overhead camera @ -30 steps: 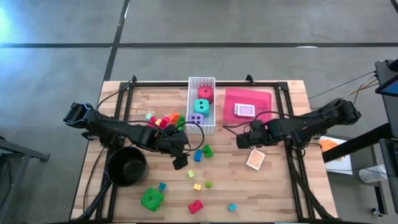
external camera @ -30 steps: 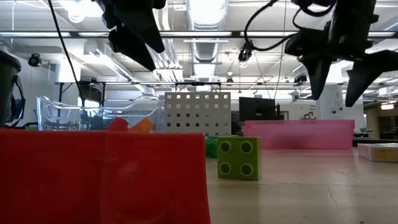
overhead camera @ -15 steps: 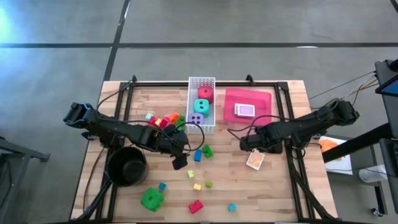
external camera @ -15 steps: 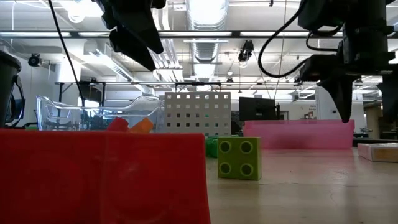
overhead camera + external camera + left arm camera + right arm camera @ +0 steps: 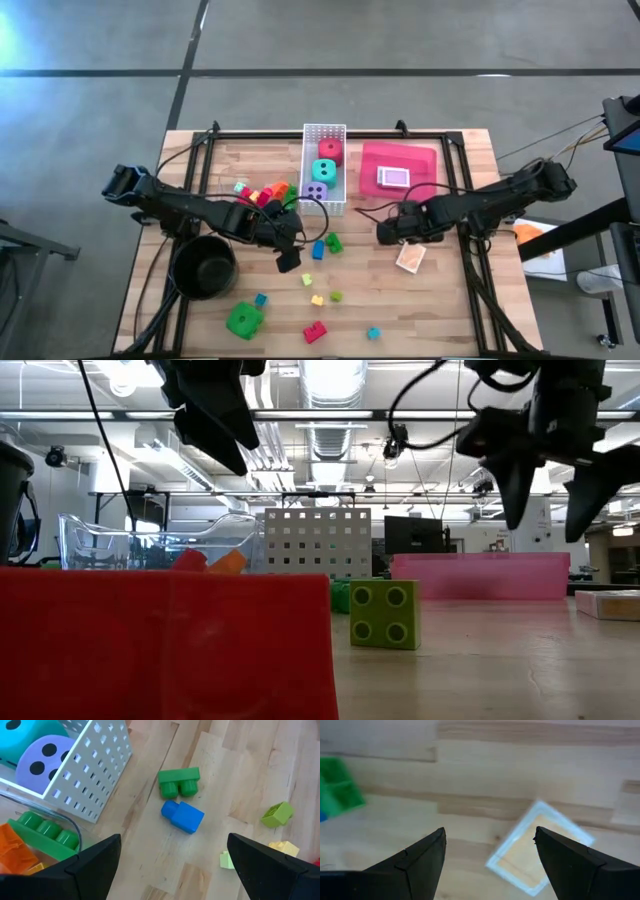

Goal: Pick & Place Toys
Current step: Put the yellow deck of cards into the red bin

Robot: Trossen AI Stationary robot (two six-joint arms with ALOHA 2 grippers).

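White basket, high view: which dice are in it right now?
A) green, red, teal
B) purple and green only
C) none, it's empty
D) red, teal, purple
D: the white basket holds the red die, the teal die and the purple die in a row, while the green die lies out on the table near its front edge.

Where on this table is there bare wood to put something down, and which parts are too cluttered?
Free: the front right corner, right of the small blue brick and below the card pack; also the strip between black pot and green die. Crowded: the middle, around the white basket and scattered bricks near the left gripper.
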